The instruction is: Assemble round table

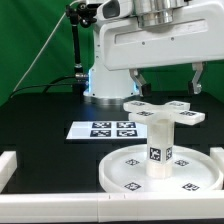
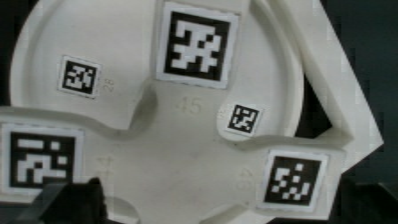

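Observation:
The round disc [image 1: 190, 172] lies flat on the table at the exterior view's right front. The short cylinder leg [image 1: 158, 145] stands upright on its hub. The cross-shaped foot [image 1: 160, 111] sits on top of the leg. My gripper [image 1: 168, 80] hangs just above the foot, open and empty, its fingers spread wide to either side. In the wrist view the foot [image 2: 178, 140] fills the picture with its tagged arms, and the disc [image 2: 54, 60] shows beneath it. The gripper [image 2: 214, 215] shows only as dark fingertips [image 2: 75, 205] at the picture's edge.
The marker board [image 1: 105, 128] lies flat behind the disc, toward the exterior view's left. Long white rails run along the front edge [image 1: 50, 210] and the left edge [image 1: 8, 165]. The robot's base [image 1: 100, 80] stands at the back.

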`<state>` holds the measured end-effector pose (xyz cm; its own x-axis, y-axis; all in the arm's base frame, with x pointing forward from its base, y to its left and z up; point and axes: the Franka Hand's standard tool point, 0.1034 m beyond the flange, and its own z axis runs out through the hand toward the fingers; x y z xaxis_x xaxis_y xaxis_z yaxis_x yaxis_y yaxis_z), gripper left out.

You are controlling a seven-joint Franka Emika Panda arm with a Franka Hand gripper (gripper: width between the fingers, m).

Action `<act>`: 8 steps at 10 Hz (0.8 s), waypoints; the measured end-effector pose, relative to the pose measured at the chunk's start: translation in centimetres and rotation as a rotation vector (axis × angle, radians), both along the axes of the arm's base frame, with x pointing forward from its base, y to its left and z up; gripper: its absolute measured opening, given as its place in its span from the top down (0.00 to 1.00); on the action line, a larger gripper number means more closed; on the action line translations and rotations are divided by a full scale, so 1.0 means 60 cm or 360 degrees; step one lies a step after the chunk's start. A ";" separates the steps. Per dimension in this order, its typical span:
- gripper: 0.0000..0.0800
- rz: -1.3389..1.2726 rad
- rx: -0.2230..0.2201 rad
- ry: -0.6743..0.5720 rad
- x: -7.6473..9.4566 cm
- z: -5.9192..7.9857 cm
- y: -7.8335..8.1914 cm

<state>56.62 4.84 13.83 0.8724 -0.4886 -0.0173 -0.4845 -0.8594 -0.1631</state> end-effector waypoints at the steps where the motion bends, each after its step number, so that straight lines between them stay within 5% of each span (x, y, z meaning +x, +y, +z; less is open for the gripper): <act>1: 0.19 0.0132 -0.0009 -0.0020 0.000 0.000 -0.001; 8: 0.19 0.1089 -0.0120 -0.0129 0.005 0.004 -0.012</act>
